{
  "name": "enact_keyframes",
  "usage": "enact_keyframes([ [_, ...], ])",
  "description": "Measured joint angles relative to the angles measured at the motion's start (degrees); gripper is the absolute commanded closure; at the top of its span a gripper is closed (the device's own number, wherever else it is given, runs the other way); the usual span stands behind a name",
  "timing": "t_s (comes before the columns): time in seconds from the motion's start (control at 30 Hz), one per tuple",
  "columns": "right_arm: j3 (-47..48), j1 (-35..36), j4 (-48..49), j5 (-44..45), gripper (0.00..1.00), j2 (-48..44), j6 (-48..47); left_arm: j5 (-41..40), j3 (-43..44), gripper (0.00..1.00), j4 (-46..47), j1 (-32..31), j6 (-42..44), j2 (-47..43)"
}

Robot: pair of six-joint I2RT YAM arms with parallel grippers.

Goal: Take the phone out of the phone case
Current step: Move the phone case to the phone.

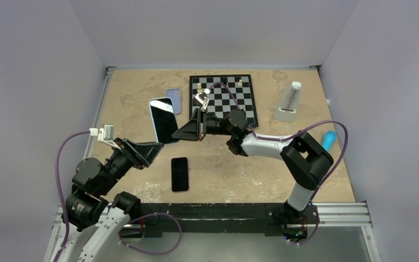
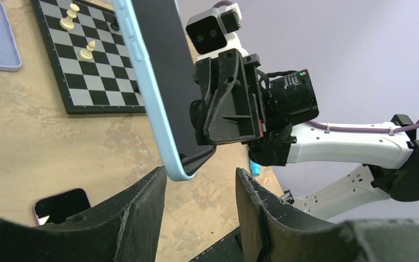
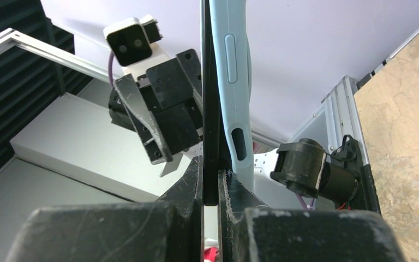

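While the right gripper point(image 3: 211, 183) holds the phone point(image 2: 172, 71) up off the table point(image 1: 142, 87), we note its fingers pressed together on the phone's dark edge, near one end. In the right wrist view the light blue phone case point(image 3: 232, 82) runs just beside the dark slab. We cannot tell whether the case has parted from the phone at the clamped end.

Left gripper point(image 2: 201, 173): fingers apart, gripping nothing. The lower corner of the cased phone sits just above the gap between them, with no visible contact.

From the top view, the phone is raised between the two arms with its screen facing the camera. The case rim shows around its far end.

Other items on the table:
- a second black phone point(image 1: 179, 173) lying flat, near the front, screen dark
- a lavender phone case point(image 1: 173, 100), flat, just left of the chessboard point(image 1: 240, 106)
- a few pale chess pieces point(image 2: 70, 16) upright on the board's far squares
- a white metronome-shaped object point(image 1: 289, 103) at far right
- a blue object point(image 1: 328, 140) by the right edge, partly hidden by the right arm
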Motion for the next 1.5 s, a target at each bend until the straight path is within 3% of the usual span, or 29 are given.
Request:
enact_keyframes([
  [0.1, 0.0, 0.0, 0.1, 0.0, 1.0, -1.0, 0.0, 0.0, -0.5, 0.41, -0.1, 0.0, -0.6, 0.0],
  [0.23, -0.1, 0.0, 0.2, 0.0, 1.0, -1.1, 0.0, 0.0, -0.6, 0.47, 0.0, 0.0, -1.2, 0.0],
  [0.5, -0.7, -0.1, 1.0, -0.5, 1.0, -1.1, 0.7, 1.3, -3.1, 0.7, 4.5, 0.0, -0.7, 0.8],
  [0.6, -1.2, -0.5, 2.2, -0.8, 1.0, -1.1, 1.7, 2.6, -3.4, 0.82, 5.3, 0.0, 1.3, 1.5],
  [0.67, -1.4, -0.8, 3.1, -1.4, 1.0, -1.1, 2.4, 3.7, -3.4, 0.95, 5.7, 0.0, 2.5, 1.8],
  [0.73, -1.4, -1.2, 4.6, -2.3, 1.0, -1.1, 2.7, 5.3, -3.3, 1.0, 6.7, 0.0, 4.0, 2.1],
  [1.27, -2.1, -3.3, 15.8, -10.6, 1.0, -0.9, 12.1, 20.6, 2.1, 1.0, 4.1, -0.4, 31.3, 6.6],
  [1.5, -2.1, -2.9, 17.5, -12.4, 1.0, -0.9, 21.2, 16.9, 0.6, 1.0, 0.6, -0.4, 39.3, 6.4],
])
